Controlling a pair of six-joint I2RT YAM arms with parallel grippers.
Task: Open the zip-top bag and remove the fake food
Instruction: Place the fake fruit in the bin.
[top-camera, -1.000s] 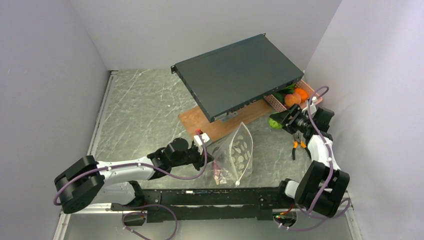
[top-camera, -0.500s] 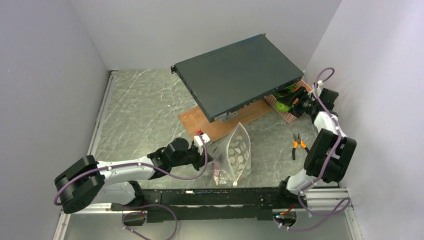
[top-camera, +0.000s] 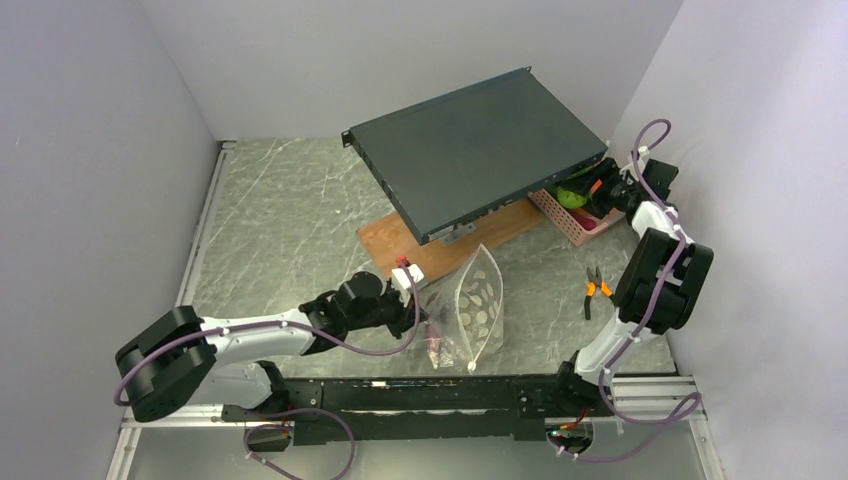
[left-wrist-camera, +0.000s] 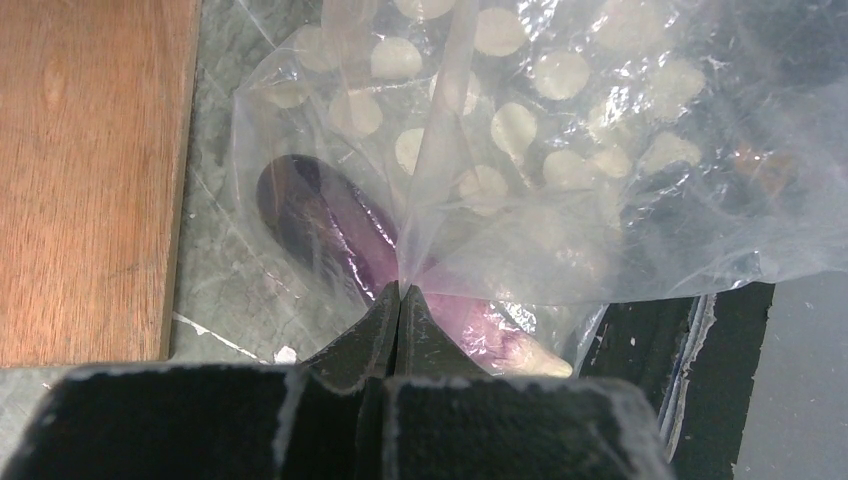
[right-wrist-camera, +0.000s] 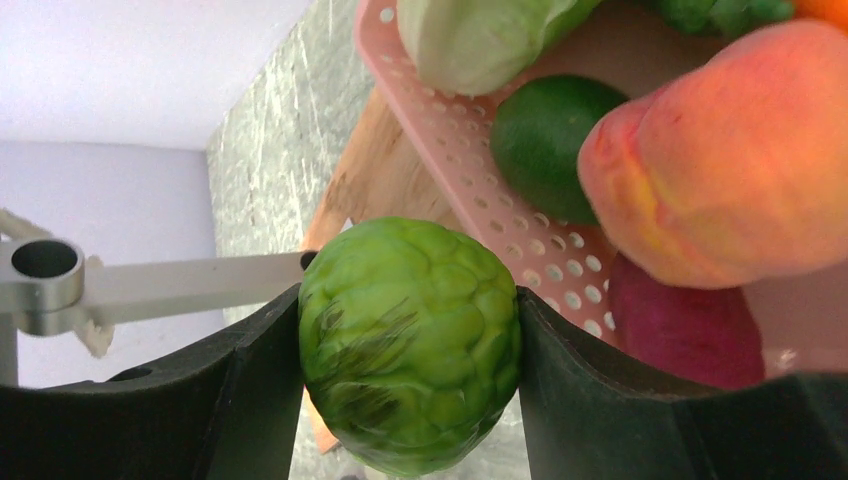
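The left hand (left-wrist-camera: 400, 300) is pinched shut on the clear, white-dotted zip-top plastic bag (left-wrist-camera: 600, 190), which lies on the grey marbled surface (top-camera: 290, 220) with a purple toy vegetable (left-wrist-camera: 320, 215) showing through. The right hand (right-wrist-camera: 405, 345), jaws set wide, clamps a knobbly round green toy fruit (right-wrist-camera: 410, 290) over the pink perforated basket (right-wrist-camera: 470, 160).

A marbled grey-green desk (top-camera: 280, 220) fills the middle of the overhead view, walled by plain pale panels. A large, flat, dark case (top-camera: 478, 150) lies slantwise at upper centre, covering part of a wooden board (top-camera: 395, 243) whose bare end shows at the case's lower left. A pink perforated basket (top-camera: 562, 216) sits at the case's right corner. Orange-handled pliers (top-camera: 594, 290) lie alone at the right, below the basket.
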